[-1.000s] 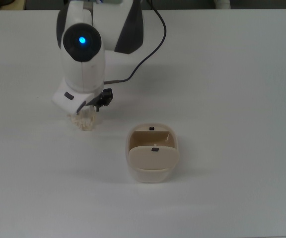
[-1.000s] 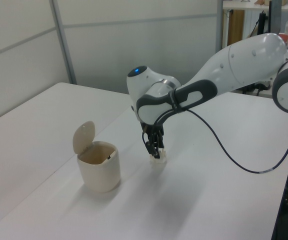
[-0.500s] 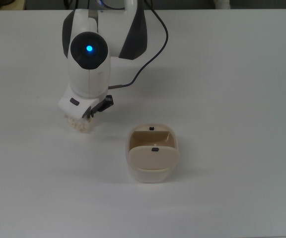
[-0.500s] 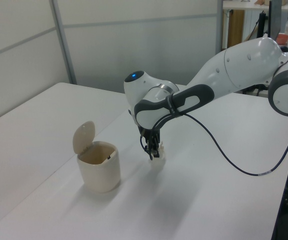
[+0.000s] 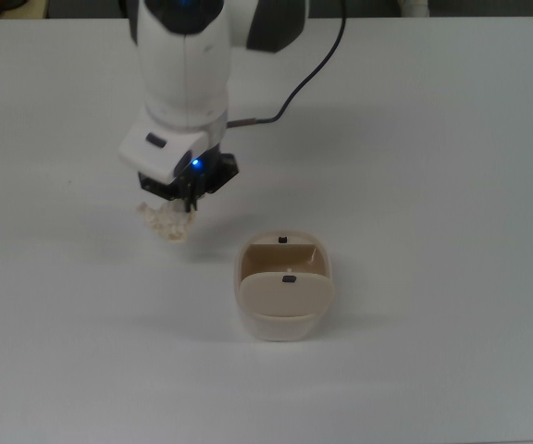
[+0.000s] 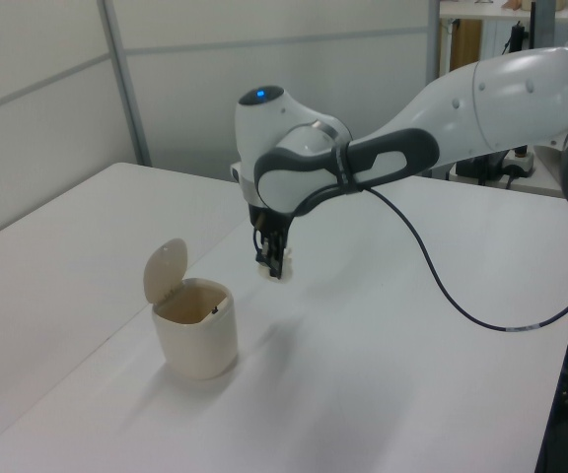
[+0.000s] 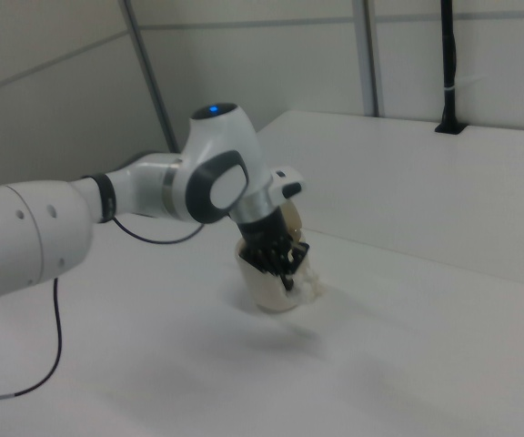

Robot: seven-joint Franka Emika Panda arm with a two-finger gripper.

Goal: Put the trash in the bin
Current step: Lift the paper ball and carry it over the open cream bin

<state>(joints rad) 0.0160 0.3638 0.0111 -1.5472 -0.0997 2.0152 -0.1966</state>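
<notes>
My gripper point(image 5: 185, 198) is shut on the trash point(image 5: 165, 222), a crumpled cream-white paper wad that hangs from the fingertips. In the left view the trash point(image 6: 277, 272) is off the table, held by the gripper point(image 6: 273, 264) a little above and to the right of the bin point(image 6: 197, 340). The bin point(image 5: 283, 326) is small and beige, and its swing lid point(image 6: 165, 269) stands open. In the top view it sits to the lower right of the wad. In the right view the gripper point(image 7: 286, 267) and trash point(image 7: 309, 288) partly cover the bin point(image 7: 260, 289).
A black cable point(image 5: 285, 92) trails from the arm across the white table point(image 5: 452, 185). In the left view the table's right edge point(image 6: 560, 374) drops off beside a dark post, and grey wall panels point(image 6: 264, 79) stand behind.
The gripper has risen with the trash, lifting it off the table. It has shifted slightly toward the bin and the wrist has turned. The bin has not moved.
</notes>
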